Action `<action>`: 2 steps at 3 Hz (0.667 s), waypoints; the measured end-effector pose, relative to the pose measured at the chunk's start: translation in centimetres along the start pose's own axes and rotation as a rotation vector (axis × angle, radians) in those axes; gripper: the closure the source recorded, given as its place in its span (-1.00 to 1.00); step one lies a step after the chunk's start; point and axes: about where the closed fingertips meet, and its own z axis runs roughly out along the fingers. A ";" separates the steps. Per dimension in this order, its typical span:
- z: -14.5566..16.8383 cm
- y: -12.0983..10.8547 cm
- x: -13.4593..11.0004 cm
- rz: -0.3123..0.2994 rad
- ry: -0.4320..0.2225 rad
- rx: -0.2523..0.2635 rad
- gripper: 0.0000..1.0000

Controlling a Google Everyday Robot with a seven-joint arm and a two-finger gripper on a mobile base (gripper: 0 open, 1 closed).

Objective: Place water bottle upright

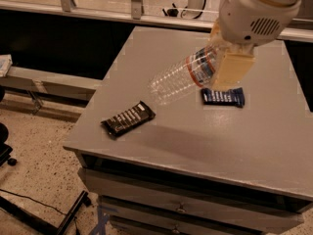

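Arm (254,9): glossy white rounded housing, grid of small vent holes on one side, tan band at its top edge. Gripper (221,65): flat cream-tan fingers (234,71), plain slabs. It sits top right of view, above the grey table (195,141).

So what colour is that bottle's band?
The band is red, white and blue in the camera view; the hand grips the water bottle above the table.

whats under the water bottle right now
The water bottle hangs tilted in the gripper, above bare grey table. The dark blue wrapper lies near its gripped end. The fingers cover the neck, so the cap cannot be seen.
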 end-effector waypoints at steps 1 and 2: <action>1.0 -0.6 0.2 0.024 0.094 0.033 1.00; 1.4 -0.7 0.8 0.025 0.194 0.082 1.00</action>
